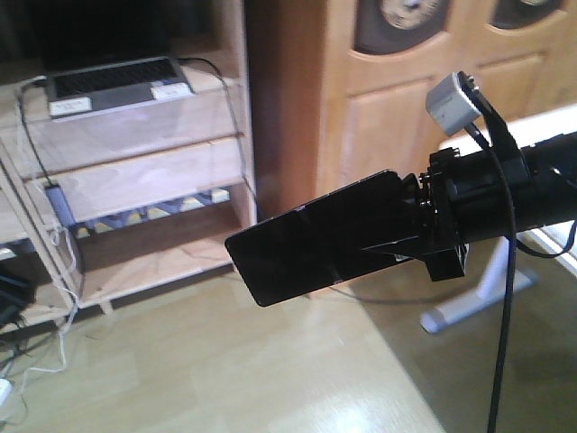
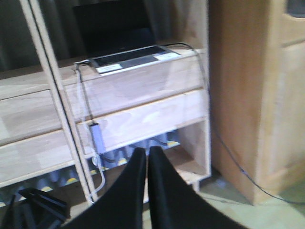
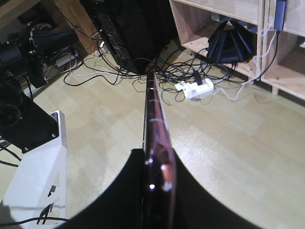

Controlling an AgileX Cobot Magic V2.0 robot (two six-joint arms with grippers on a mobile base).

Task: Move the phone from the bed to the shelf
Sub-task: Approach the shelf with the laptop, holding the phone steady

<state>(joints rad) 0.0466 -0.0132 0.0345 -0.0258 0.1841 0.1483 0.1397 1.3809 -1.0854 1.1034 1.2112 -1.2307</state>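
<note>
Your right jaws are clamped on one end of the phone (image 1: pixel 311 239), which sticks out ahead of them, held in the air over the floor (image 1: pixel 225 361). The shelf (image 1: pixel 153 171) stands beyond the phone's free end, well apart from the jaws, with a laptop (image 1: pixel 113 81) on one of its boards. Your left jaws are pressed together on nothing.

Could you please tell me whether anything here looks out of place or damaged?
The phone, clamped by one end in the right end effector, shows a line across its middle, odd for a flat slab; I cannot tell if it is damage. Also, cables lie tangled on the floor.
</note>
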